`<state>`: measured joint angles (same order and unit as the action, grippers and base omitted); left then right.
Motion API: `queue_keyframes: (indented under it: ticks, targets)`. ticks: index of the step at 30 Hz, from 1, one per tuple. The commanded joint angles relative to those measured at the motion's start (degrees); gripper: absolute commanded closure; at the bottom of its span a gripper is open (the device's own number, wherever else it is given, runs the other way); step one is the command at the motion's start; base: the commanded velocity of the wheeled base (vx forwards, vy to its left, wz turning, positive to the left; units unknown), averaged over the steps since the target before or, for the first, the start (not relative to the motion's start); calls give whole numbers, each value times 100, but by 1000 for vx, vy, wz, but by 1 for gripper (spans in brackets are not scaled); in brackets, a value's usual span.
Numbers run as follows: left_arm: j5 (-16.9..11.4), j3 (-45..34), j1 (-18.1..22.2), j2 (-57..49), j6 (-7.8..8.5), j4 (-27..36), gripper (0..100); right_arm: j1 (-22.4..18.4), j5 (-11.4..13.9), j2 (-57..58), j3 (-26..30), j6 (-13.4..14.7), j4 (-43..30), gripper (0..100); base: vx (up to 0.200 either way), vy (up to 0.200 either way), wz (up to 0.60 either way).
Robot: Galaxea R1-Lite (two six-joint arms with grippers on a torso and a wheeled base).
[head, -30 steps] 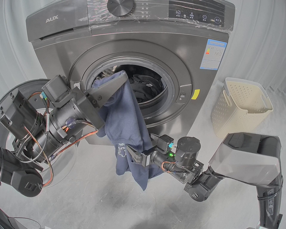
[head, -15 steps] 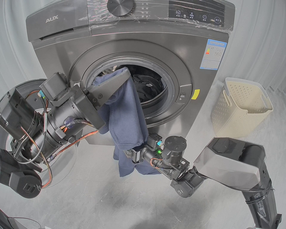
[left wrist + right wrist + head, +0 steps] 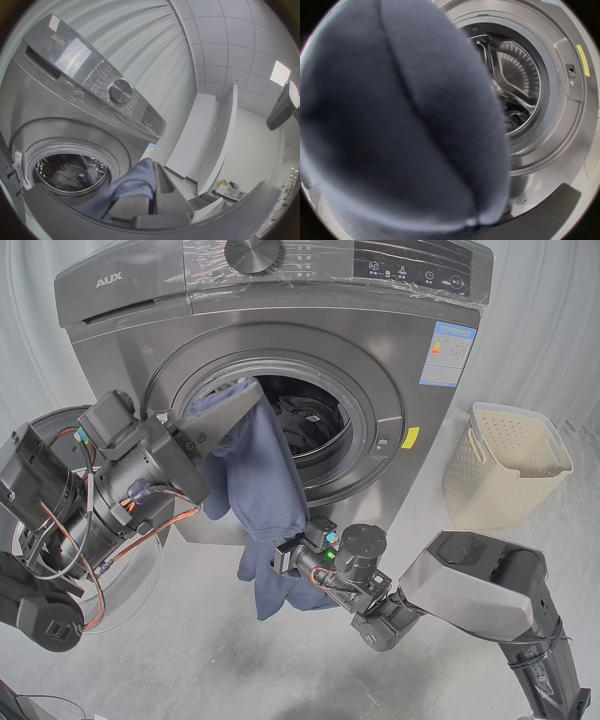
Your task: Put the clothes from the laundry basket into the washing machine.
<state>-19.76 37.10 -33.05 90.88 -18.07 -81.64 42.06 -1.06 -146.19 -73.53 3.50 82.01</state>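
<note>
A blue garment (image 3: 262,477) hangs in front of the washing machine's round opening (image 3: 350,427). My left gripper (image 3: 250,392) is shut on its top edge, level with the upper left of the opening; the wrist view shows the cloth (image 3: 134,184) pinched at my left gripper (image 3: 153,165). The garment's lower part drapes over my right gripper (image 3: 281,559), which sits low in front of the machine, below the opening. Blue cloth (image 3: 393,125) covers most of the right wrist view. Dark clothes (image 3: 306,418) lie inside the drum. The cream laundry basket (image 3: 506,465) stands to the machine's right.
The machine's door (image 3: 56,418) is swung open at the left, behind my left arm. A grey floor (image 3: 206,659) stretches in front of the machine. White curtains (image 3: 537,321) hang behind.
My right arm has moved left, its gripper closing on the garment's lower part. My left gripper has risen slightly with the cloth.
</note>
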Motion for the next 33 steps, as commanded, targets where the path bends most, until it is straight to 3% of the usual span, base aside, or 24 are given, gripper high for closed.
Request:
queue_keyframes:
  ticks: [1,6,15,18,19,20,26,27,33]
  targets:
    - [60,-124,545,0,-4,-1,100,-207,-8,275,392,19,61,100,0,0,0]
    - [51,-669,1108,-9,5,-10,100,-426,-61,732,682,46,70,100,0,0,0]
    - [-28,-1785,1301,96,22,-1,100,-541,-96,1163,700,72,35,100,0,0,0]
    - [-37,-2136,1301,457,146,-89,100,-462,-105,1277,726,63,0,100,0,0,0]
    - [-37,-2251,1310,677,321,-106,100,-418,-105,1304,718,63,-18,100,0,0,0]
    - [-37,-2303,1301,826,392,-115,100,-383,-114,1304,700,63,-36,100,0,0,0]
    - [-45,-2462,1248,1476,532,-388,100,-295,-149,1304,665,63,-88,100,0,0,0]
    - [-37,-2462,1239,1775,585,-704,100,-286,-149,1304,665,63,-97,100,0,0,0]
    - [-98,-2435,1283,2021,638,-722,100,-286,-149,1295,691,72,-80,100,0,0,0]
